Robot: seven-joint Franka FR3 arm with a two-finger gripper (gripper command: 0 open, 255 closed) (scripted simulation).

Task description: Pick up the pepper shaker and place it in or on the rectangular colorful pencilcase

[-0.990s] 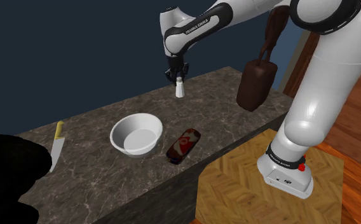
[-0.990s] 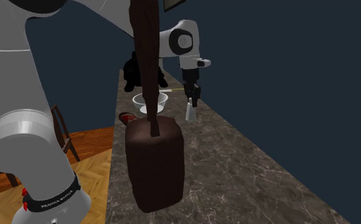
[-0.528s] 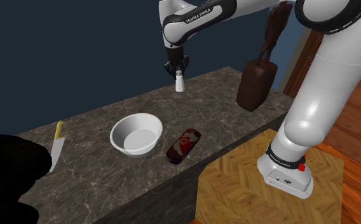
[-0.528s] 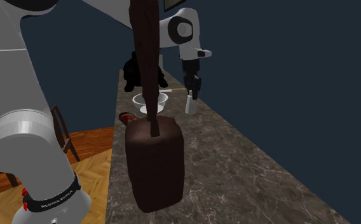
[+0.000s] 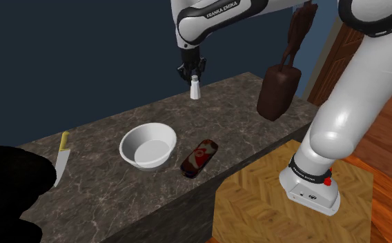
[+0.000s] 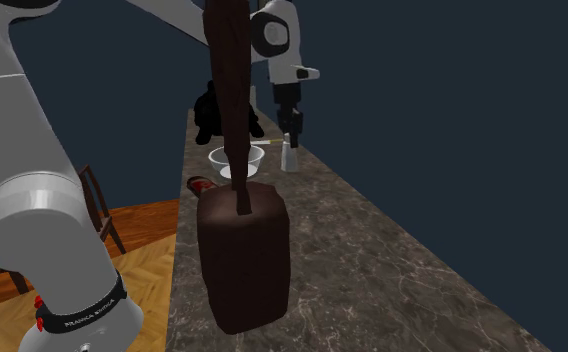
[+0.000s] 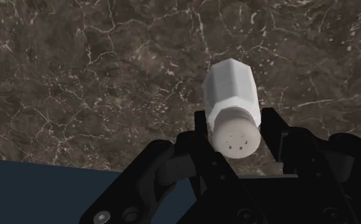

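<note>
Gripper [image 7: 236, 129] around faceted white pepper shaker [image 7: 231, 95]

Dim, even light; soft highlights gleam on my white arm [image 5: 339, 117] at right, and my black gripper [image 5: 192, 72] is nearly a silhouette.

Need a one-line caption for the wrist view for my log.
Black fingers clasp the white pepper shaker by its perforated top over the dark marbled countertop.

One white shaker [image 5: 195, 88], one bowl [image 5: 148, 145], one pencilcase [image 5: 199, 158], one knife [image 5: 62, 159], one brown bag [image 5: 279, 92]
</note>
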